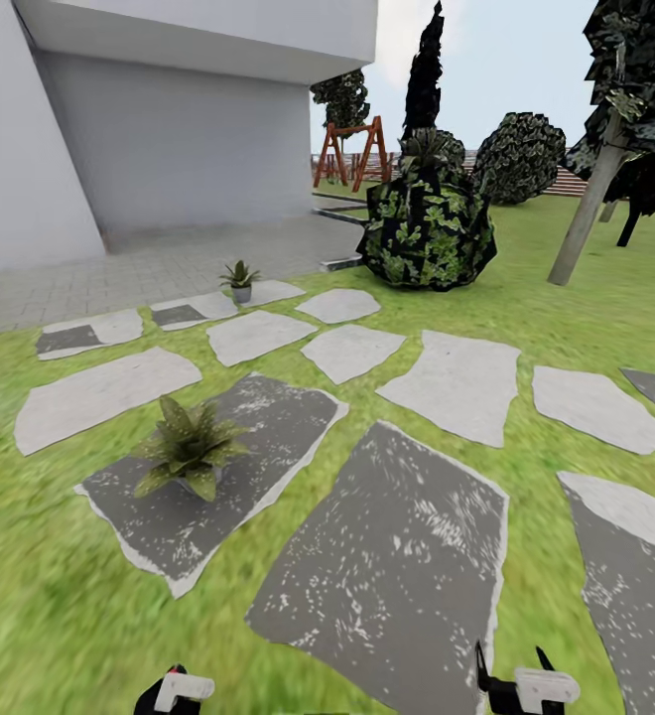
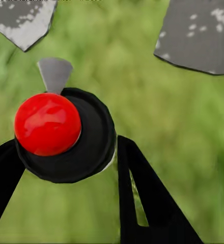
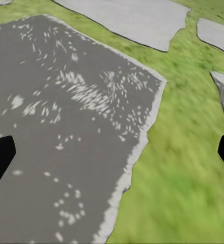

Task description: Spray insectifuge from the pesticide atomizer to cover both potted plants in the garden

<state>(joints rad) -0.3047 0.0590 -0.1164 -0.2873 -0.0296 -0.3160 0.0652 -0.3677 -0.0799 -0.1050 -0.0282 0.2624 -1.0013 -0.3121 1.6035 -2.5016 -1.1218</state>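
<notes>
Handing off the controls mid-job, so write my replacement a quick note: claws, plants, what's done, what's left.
Right claw: open, empty, above a dark slab.
Left claw: over grass, shut on the spray bottle.
Near plant: ahead-left on a dark stone.
Far plant: beyond it, among pale stones by the paving.
Done: robot faces both plants.
To do: bottle picked up; treat both sprayings as pending.

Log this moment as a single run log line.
scene: garden lawn, stepping stones | near potted plant on dark stone | far potted plant by paving | right gripper open, empty | left gripper holding spray bottle
</notes>
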